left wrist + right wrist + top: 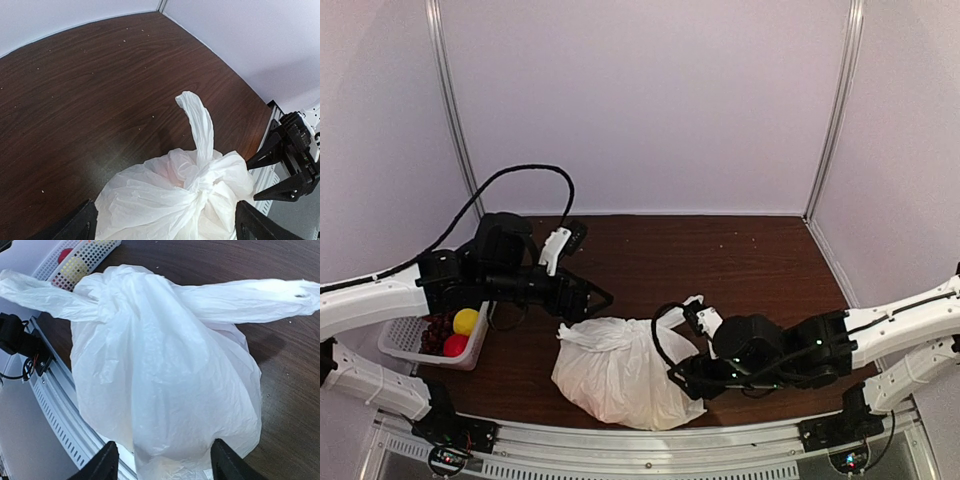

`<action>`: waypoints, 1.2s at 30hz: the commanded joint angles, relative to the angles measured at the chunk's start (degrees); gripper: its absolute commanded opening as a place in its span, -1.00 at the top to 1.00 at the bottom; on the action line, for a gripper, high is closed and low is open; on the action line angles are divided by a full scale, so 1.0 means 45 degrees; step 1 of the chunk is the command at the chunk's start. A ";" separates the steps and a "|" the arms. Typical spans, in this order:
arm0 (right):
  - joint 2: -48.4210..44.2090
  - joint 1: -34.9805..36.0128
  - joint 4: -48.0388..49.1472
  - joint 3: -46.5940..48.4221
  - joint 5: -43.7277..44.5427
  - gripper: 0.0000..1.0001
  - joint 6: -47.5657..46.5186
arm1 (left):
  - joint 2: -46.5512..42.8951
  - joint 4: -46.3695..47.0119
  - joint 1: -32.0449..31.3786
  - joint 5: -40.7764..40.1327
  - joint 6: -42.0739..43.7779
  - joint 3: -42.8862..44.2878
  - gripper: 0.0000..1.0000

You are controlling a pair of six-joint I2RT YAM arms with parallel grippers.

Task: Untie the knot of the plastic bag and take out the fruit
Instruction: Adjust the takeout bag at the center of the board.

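The white plastic bag lies tied shut near the table's front edge. Its knot sits at the bag's left top, with one handle end standing up. The fruit is hidden inside; only a faint pink tint shows through the plastic. My left gripper is open just above the knot end, its fingers clear of the bag. My right gripper is open against the bag's right side, its fingers on either side of the bag's bulge. The knot also shows in the right wrist view.
A white slatted basket stands at the left edge with a yellow fruit, a red one and dark grapes. The metal front rail runs just below the bag. Walls enclose the brown table.
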 commanded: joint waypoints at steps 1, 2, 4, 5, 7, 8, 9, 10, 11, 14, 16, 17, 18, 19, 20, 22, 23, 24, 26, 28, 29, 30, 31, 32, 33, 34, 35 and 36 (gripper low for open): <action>0.0411 0.0025 -0.0520 0.0461 0.1384 0.05 0.0646 | -0.0636 0.0740 -0.0029 -0.0660 -0.0631 -0.0551 -0.95; 0.0419 0.0010 -0.0335 0.0447 0.1437 0.23 0.0527 | -0.0728 0.0832 -0.0025 -0.0654 -0.0714 -0.0645 -0.95; 0.0425 -0.0117 0.0008 0.0456 0.1472 0.58 0.0176 | -0.0842 0.0931 -0.0020 -0.0707 -0.0915 -0.0727 -0.95; 0.0445 -0.0267 0.0146 0.0478 0.1445 0.77 0.0066 | -0.0888 0.0907 -0.0029 -0.0814 -0.1074 -0.0740 -0.95; 0.0438 -0.0701 0.0359 0.0499 0.1301 1.00 -0.0263 | -0.0965 0.0921 -0.0015 -0.0975 -0.1363 -0.0741 -0.95; 0.0405 -0.0953 0.0487 0.0500 0.1270 1.00 -0.0460 | -0.1008 0.0938 -0.0023 -0.1001 -0.1479 -0.0761 -0.95; 0.0379 -0.1201 0.0701 0.0483 0.1230 1.00 -0.0749 | -0.1058 0.0974 -0.0022 -0.0997 -0.1570 -0.0779 -0.95; 0.0356 -0.1513 0.0928 0.0445 0.1143 1.00 -0.1068 | -0.1115 0.1033 -0.0029 -0.0992 -0.1672 -0.0808 -0.95; 0.0370 -0.1811 0.1137 0.0442 0.1097 1.00 -0.1357 | -0.1174 0.1099 -0.0030 -0.0979 -0.1750 -0.0841 -0.95; 0.0557 -0.3081 0.1456 0.0643 0.0719 1.00 -0.2193 | -0.1359 0.1197 -0.0028 -0.0984 -0.1943 -0.0978 -0.95; 0.0664 -0.3683 0.1708 0.0880 0.0502 1.00 -0.2775 | -0.1457 0.1197 -0.0029 -0.0984 -0.2040 -0.1062 -0.95; 0.0736 -0.3911 0.1850 0.0973 0.0382 1.00 -0.3033 | -0.1524 0.1214 -0.0030 -0.0987 -0.2121 -0.1121 -0.95; 0.0801 -0.4120 0.1970 0.1060 0.0240 1.00 -0.3282 | -0.1552 0.1216 -0.0025 -0.0988 -0.2194 -0.1158 -0.95; 0.0882 -0.4283 0.2075 0.1142 0.0105 1.00 -0.3492 | -0.1582 0.1231 -0.0030 -0.0988 -0.2250 -0.1219 -0.95; 0.0963 -0.4420 0.2125 0.1220 0.0012 1.00 -0.3637 | -0.1610 0.1248 -0.0028 -0.0983 -0.2318 -0.1266 -0.95; 0.1122 -0.4535 0.2084 0.1299 -0.0128 1.00 -0.3801 | -0.1666 0.1354 -0.0024 -0.0943 -0.2421 -0.1376 -0.95; 0.1162 -0.4550 0.2060 0.1260 -0.0164 1.00 -0.3825 | -0.1653 0.1427 -0.0029 -0.0907 -0.2466 -0.1434 -0.95; 0.1176 -0.4554 0.2072 0.1179 -0.0207 1.00 -0.3777 | -0.1619 0.1556 -0.0013 -0.0827 -0.2489 -0.1478 -0.95; 0.1092 -0.4552 0.2127 0.0920 -0.0310 0.99 -0.3630 | -0.1446 0.1737 -0.0018 -0.0636 -0.2495 -0.1557 -0.95; 0.0888 -0.4559 0.2243 0.0585 -0.0353 0.74 -0.3392 | -0.1106 0.1775 -0.0028 -0.0399 -0.2407 -0.1544 -0.95; 0.0713 -0.4553 0.2324 0.0401 -0.0382 0.64 -0.3281 | -0.0865 0.1738 -0.0019 -0.0294 -0.2367 -0.1502 -0.94; 0.0534 -0.4562 0.2393 0.0237 -0.0398 0.54 -0.3184 | -0.0657 0.1726 -0.0029 -0.0210 -0.2330 -0.1447 -0.93; 0.0344 -0.4553 0.2451 0.0082 -0.0390 0.42 -0.3106 | -0.0383 0.1747 -0.0030 -0.0141 -0.2303 -0.1394 -0.91; 0.0142 -0.4540 0.2492 -0.0070 -0.0364 0.30 -0.3042 | -0.0184 0.1776 -0.0030 -0.0079 -0.2234 -0.1340 -0.88; -0.0042 -0.4560 0.2495 -0.0174 -0.0332 0.21 -0.3000 | -0.0027 0.1797 -0.0023 -0.0042 -0.2116 -0.1269 -0.85; -0.0251 -0.4548 0.2476 -0.0240 -0.0262 0.12 -0.2961 | 0.0178 0.1802 -0.0022 -0.0042 -0.1996 -0.1181 -0.80; -0.0426 -0.4546 0.2444 -0.0285 -0.0192 0.05 -0.2919 | 0.0385 0.1788 -0.0029 -0.0064 -0.1886 -0.1090 -0.75; -0.0592 -0.4551 0.2420 -0.0325 -0.0172 -0.01 -0.2914 | 0.0620 0.1767 -0.0028 -0.0025 -0.1755 -0.0959 -0.70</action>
